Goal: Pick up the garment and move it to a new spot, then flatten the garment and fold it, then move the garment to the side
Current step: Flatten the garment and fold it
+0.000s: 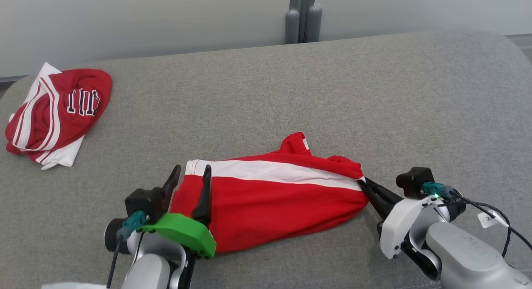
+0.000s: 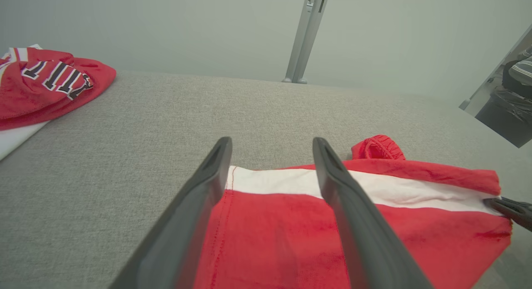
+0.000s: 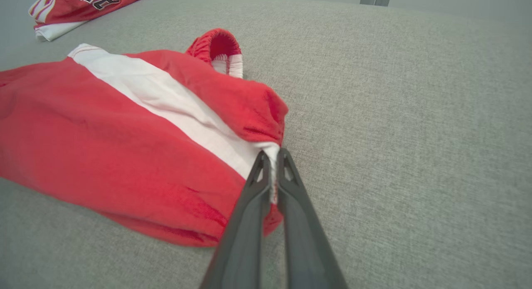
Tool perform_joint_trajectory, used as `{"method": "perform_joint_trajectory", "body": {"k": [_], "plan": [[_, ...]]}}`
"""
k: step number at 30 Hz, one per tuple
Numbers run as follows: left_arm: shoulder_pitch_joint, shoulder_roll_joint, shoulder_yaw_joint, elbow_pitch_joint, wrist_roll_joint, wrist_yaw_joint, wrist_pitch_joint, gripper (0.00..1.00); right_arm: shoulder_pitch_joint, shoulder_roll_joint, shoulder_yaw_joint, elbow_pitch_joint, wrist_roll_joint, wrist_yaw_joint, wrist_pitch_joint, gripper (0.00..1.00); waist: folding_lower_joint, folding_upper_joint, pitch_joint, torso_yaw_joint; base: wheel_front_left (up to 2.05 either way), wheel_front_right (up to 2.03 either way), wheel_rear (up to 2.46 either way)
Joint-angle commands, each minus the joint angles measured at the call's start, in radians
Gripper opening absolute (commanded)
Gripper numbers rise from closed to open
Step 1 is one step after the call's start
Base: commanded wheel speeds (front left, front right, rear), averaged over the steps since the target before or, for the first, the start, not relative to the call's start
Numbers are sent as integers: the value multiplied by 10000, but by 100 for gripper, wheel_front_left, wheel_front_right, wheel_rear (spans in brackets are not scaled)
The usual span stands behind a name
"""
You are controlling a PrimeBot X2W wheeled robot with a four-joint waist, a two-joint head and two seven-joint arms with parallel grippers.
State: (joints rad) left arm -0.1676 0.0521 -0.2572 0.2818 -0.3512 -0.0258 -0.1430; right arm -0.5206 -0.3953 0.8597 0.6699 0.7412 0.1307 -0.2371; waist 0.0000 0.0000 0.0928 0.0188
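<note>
We find the red garment (image 1: 270,197), with its white stripe, lying rumpled in the lower centre of the head view on a grey padded surface (image 1: 374,93). At lower right, the right gripper (image 1: 362,183) is clenched on the garment's right end, pinching the cloth just where the stripe runs out. At lower left, the left gripper (image 1: 192,169) stands released, its fingers spread across the garment's left corner, one over the cloth and one at its edge.

We judge the right-hand pinch a thin one. A pull or lift from that end alone could let the hem slip free, or drag the cloth into a rope. If the left fingers close on the top layer only, the garment could twist open when raised. The bunched waistband at the garment's upper edge may stay tucked under.

We count two garments, with a second red-and-white garment (image 1: 54,114) at upper left, well apart. There are also two grippers, four fingers and one padded surface.
</note>
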Motion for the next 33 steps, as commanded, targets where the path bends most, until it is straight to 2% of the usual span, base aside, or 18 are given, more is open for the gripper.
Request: {"method": "perform_joint_trajectory", "body": {"k": [1, 5, 13, 19, 25, 33], "plan": [[-324, 12, -55, 142, -28, -82, 209, 100, 183, 73, -99, 20, -194, 1, -112, 0, 0, 0, -18, -33, 0, 0, 0], [-1210, 249, -173, 909, -74, -130, 1399, 100, 522, 296, -524, -63, -1096, 1, -237, 0, 0, 0, -20, -128, 0, 0, 0], [-2489, 675, -275, 2149, -159, -67, 3645, 100, 946, 585, -1212, -390, -1882, 1, -273, 0, 0, 0, 91, -155, 0, 0, 0], [-3302, 594, -238, 3183, -493, 92, 5102, 100, 1098, 695, -1479, -604, -2227, 1, -239, 0, 0, 0, 243, -127, 0, 0, 0], [-3826, 469, -180, 3851, -653, 193, 5393, 100, 1073, 764, -1568, -785, -2418, 1, -113, 0, 0, 0, 409, -226, 0, 0, 0], [-4299, 371, -226, 4647, -912, 96, 5515, 100, 1133, 819, -1613, -946, -2532, 1, 16, 0, 0, 0, 543, -394, 0, 0, 0]]}}
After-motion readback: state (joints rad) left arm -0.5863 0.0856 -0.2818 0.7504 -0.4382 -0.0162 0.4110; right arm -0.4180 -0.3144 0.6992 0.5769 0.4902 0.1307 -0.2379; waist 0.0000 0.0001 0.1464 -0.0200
